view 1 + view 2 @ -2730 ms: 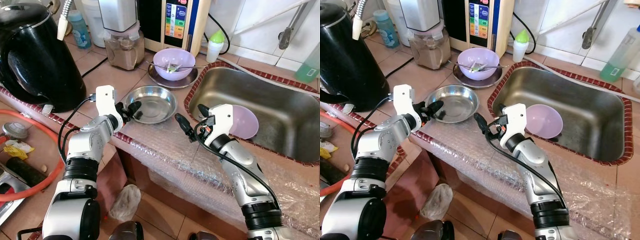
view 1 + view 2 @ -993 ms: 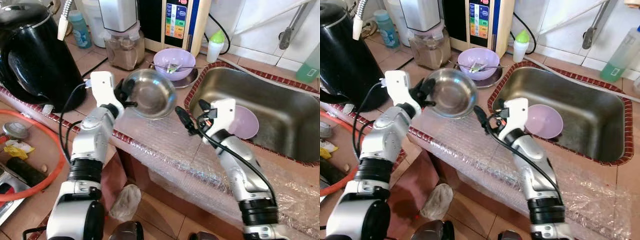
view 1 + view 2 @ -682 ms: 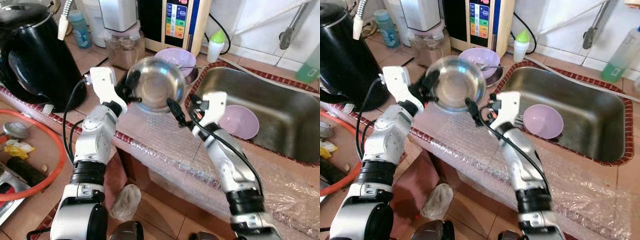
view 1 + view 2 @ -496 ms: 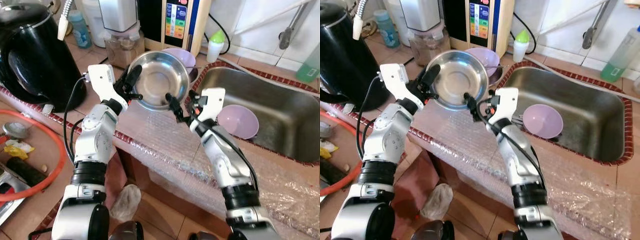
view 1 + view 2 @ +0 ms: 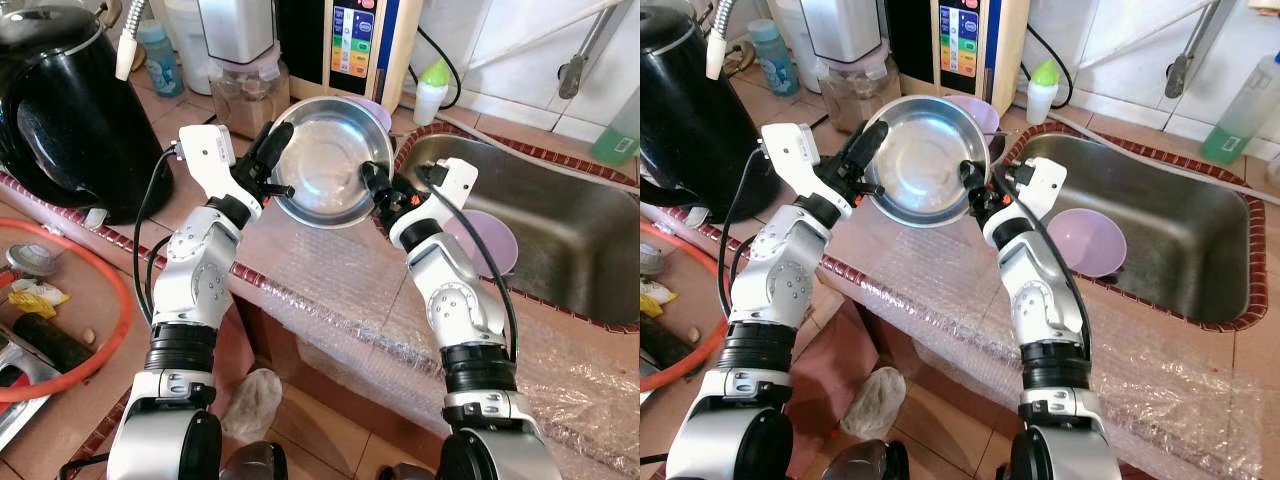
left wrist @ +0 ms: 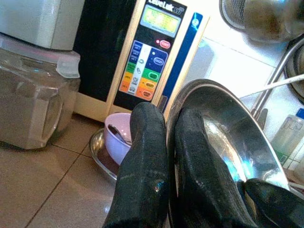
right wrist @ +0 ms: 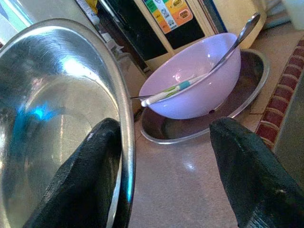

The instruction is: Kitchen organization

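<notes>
Overhead, a stainless steel bowl [image 5: 327, 160] is held up in the air, tilted on edge, above the tiled counter [image 5: 200, 125] just beside the sink's near-left corner. Its hollow faces the camera. The left gripper [image 5: 272, 163] pinches the bowl's left rim, its two black fingers [image 6: 142, 156] closed tight on either side of the thin metal wall. The right gripper [image 5: 971, 193] is at the bowl's opposite rim with its fingers spread wide: one finger [image 7: 90, 175] lies against the inside of the bowl, the other stands well apart from the rim, so it has no grip.

Behind the raised bowl, near the counter's back edge, a lilac bowl [image 7: 194, 85] sits in a shallow metal dish [image 7: 237, 102], with a spoon [image 7: 237, 40] and a slim utensil resting in it. A water purifier with coloured buttons [image 6: 147, 71] stands behind them, with a clear storage container to its left and a black kettle [image 5: 70, 120] at the counter's left end. A second lilac bowl [image 5: 1087, 242] lies in the steel sink [image 5: 1170, 210]. Bubble wrap [image 5: 330, 290] covers the counter's front edge.
</notes>
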You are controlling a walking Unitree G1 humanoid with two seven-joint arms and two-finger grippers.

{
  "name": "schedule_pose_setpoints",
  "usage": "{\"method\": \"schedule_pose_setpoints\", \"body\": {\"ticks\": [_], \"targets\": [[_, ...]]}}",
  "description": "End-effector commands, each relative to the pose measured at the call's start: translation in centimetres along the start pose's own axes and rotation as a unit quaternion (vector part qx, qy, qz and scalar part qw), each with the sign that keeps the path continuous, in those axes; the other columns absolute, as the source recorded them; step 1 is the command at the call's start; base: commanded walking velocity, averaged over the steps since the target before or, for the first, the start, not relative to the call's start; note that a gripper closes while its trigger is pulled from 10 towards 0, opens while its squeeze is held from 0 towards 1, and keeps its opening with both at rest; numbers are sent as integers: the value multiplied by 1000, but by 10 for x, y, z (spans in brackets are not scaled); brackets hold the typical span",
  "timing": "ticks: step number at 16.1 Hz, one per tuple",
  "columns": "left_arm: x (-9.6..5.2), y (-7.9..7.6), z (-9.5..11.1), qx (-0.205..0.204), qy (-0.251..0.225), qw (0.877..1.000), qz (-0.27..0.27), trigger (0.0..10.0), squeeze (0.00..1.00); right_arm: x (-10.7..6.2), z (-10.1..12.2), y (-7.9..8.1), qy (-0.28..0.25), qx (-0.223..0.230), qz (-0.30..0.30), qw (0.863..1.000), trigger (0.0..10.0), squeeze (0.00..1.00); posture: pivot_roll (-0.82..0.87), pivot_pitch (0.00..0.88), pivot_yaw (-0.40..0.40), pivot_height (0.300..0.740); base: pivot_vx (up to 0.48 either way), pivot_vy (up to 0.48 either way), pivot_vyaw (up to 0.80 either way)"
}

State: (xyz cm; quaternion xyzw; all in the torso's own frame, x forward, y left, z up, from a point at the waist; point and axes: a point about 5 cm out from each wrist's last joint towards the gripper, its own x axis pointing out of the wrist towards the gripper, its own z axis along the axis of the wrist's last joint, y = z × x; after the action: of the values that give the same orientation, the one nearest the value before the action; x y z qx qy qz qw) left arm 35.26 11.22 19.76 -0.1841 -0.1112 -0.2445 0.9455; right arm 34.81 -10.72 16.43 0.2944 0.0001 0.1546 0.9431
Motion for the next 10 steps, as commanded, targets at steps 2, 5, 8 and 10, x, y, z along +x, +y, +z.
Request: {"method": "schedule_pose_setpoints", "body": {"ticks": [2, 5, 8, 10], "targets": [[2, -2, 7, 8, -18, 1000, -6, 0, 0, -4, -7, -4, 38, 12, 2, 999, 0, 0, 3, 28, 38, 740, 0, 0, 0], [2, -2, 8, 10, -19, 1000, -5, 0, 0, -8, -12, -4, 58, 12, 8, 998, 0, 0, 4, 26, 38, 740, 0, 0, 0], [3, -2, 8, 17, -18, 1000, -5, 0, 0, -8, -10, -7, 60, 16, 2, 998, 0, 0, 4, 25, 42, 740, 0, 0, 0], [4, -2, 8, 17, -18, 1000, -4, 0, 0, -7, -8, -7, 59, 18, 2, 998, 0, 0, 4, 25, 42, 740, 0, 0, 0]]}}
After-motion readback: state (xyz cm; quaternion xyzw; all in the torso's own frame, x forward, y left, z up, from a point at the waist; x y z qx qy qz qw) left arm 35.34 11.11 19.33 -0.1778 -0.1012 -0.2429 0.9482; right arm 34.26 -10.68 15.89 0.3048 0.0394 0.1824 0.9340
